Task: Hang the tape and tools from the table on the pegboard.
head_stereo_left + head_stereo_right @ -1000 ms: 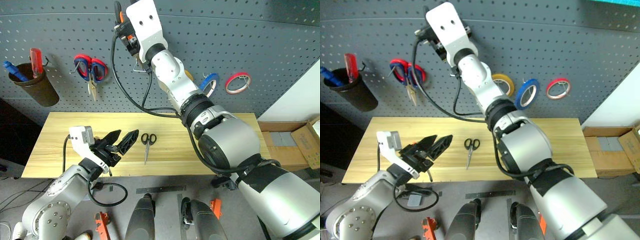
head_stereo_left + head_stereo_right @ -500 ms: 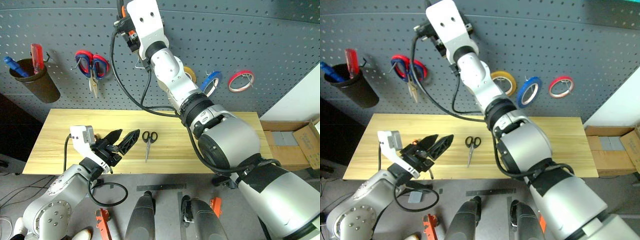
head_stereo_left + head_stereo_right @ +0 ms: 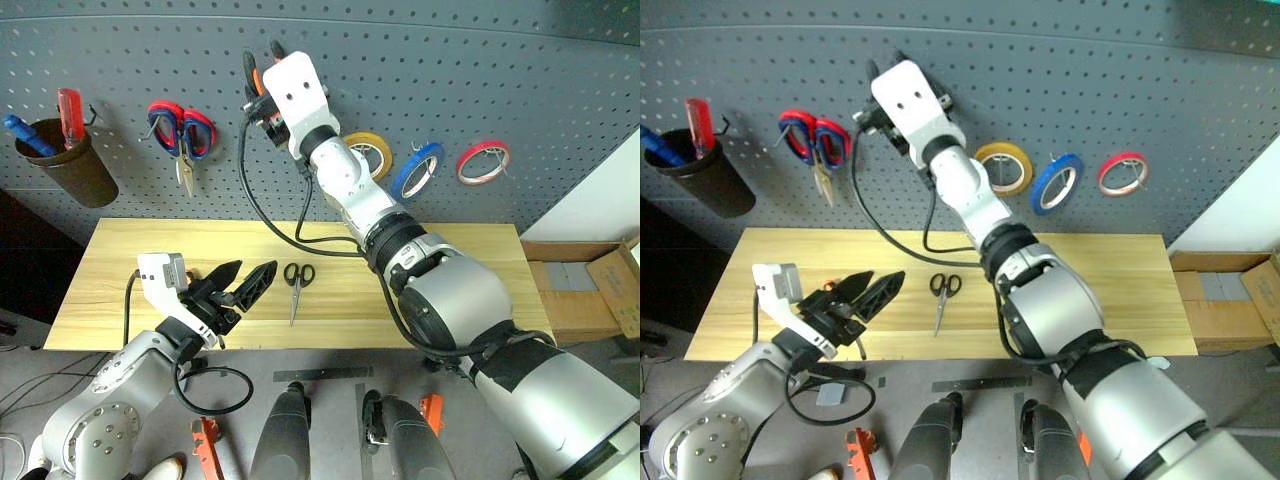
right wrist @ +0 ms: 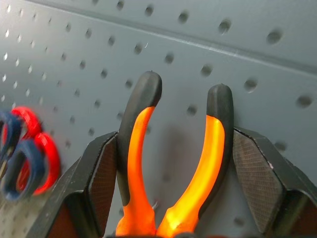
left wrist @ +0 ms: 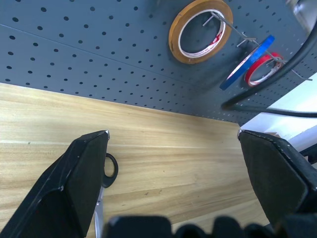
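Note:
My right gripper (image 4: pixel 173 133) reaches up to the dark pegboard (image 3: pixel 560 80) and is shut on the orange-and-black pliers (image 4: pixel 134 148). The handles point up, close against the board. The blue tape (image 3: pixel 414 171) hangs on a hook between a yellow roll (image 3: pixel 366 152) and a red roll (image 3: pixel 477 162). Black-handled scissors (image 3: pixel 294 288) lie flat in the middle of the wooden table (image 3: pixel 460 285). My left gripper (image 3: pixel 258 265) hovers open just left of the scissors, level over the table, with nothing between its fingers.
Red-and-blue scissors (image 3: pixel 182 137) hang at the board's left. A dark cup (image 3: pixel 62 172) further left holds a red-handled and a blue-handled tool. A black cable loops from my right wrist back to my right arm. Cardboard boxes (image 3: pixel 590 290) stand off the table's right end.
My right gripper has come down along the pegboard with the pliers still in it. The left gripper and the scissors on the table have stayed put.

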Controlling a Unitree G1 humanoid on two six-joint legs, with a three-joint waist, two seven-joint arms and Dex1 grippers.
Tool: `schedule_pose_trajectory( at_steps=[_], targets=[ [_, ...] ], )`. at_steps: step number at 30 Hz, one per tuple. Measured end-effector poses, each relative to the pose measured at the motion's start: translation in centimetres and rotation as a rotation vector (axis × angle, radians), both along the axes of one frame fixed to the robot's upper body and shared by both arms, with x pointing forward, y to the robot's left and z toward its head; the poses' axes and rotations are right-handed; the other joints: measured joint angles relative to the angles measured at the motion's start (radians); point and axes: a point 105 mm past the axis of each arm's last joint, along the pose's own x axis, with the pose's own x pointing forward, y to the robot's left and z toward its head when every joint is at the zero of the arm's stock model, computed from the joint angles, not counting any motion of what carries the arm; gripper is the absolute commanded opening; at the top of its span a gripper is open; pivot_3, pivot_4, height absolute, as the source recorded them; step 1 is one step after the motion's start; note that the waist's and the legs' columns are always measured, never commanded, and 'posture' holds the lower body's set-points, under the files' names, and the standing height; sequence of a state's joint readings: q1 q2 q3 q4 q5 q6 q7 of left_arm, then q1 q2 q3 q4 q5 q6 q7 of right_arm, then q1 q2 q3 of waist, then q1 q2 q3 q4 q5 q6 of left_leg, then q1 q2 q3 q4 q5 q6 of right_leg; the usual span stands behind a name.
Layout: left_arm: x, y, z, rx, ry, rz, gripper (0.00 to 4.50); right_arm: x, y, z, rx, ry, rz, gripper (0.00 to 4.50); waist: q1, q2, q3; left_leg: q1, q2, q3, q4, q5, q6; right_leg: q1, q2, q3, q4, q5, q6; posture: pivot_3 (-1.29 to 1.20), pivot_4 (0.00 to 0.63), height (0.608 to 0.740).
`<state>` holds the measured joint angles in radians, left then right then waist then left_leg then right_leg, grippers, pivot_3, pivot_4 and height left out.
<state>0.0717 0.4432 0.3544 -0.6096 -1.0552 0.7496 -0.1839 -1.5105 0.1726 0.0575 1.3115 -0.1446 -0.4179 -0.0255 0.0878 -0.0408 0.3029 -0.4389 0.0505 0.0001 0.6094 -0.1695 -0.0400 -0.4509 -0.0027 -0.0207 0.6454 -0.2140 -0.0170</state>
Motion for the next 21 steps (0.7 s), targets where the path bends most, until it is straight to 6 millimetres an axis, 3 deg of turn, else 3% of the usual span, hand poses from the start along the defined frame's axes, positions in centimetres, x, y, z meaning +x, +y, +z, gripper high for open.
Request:
schedule_pose_trajectory(
  at_steps=[7, 11, 12, 21],
  targets=[
    [0.1, 0.0, 0.1, 0.001, -0.006, -0.001, 4.5, 0.0, 0.1, 0.0, -0.005, 0.003, 0.0, 3.0, -0.002, 0.0, 0.0, 0.0, 0.0, 0.0, 0.0, 0.0, 0.0, 0.0, 0.0, 0.0, 0.0, 0.0, 0.0, 0.28, 0.288, 0.74],
    [0.1, 0.0, 0.2, 0.001, -0.012, 0.0, 4.5, -0.1, 0.2, -0.1, -0.015, 0.006, 0.017, 4.35, -0.002, 0.0, 0.0, 0.0, 0.0, 0.0, 0.0, 0.0, 0.0, 0.0, 0.0, 0.0, 0.0, 0.0, 0.0, 0.28, 0.285, 0.74],
    [0.2, 0.0, 0.3, 0.0, -0.015, 0.003, 4.5, -0.1, 0.3, -0.2, -0.02, 0.008, 0.024, 4.45, -0.002, 0.0, 0.0, 0.0, 0.0, 0.0, 0.0, 0.0, 0.0, 0.0, 0.0, 0.0, 0.0, 0.0, 0.0, 0.27, 0.283, 0.74],
    [0.8, -0.2, 0.1, 0.0, -0.013, -0.005, 4.5, 0.1, -0.2, -1.7, -0.009, 0.039, 0.04, 4.45, -0.002, 0.0, 0.0, 0.0, 0.0, 0.0, 0.0, 0.0, 0.0, 0.0, 0.0, 0.0, -0.001, 0.0, 0.0, 0.23, 0.291, 0.74]
  ],
)
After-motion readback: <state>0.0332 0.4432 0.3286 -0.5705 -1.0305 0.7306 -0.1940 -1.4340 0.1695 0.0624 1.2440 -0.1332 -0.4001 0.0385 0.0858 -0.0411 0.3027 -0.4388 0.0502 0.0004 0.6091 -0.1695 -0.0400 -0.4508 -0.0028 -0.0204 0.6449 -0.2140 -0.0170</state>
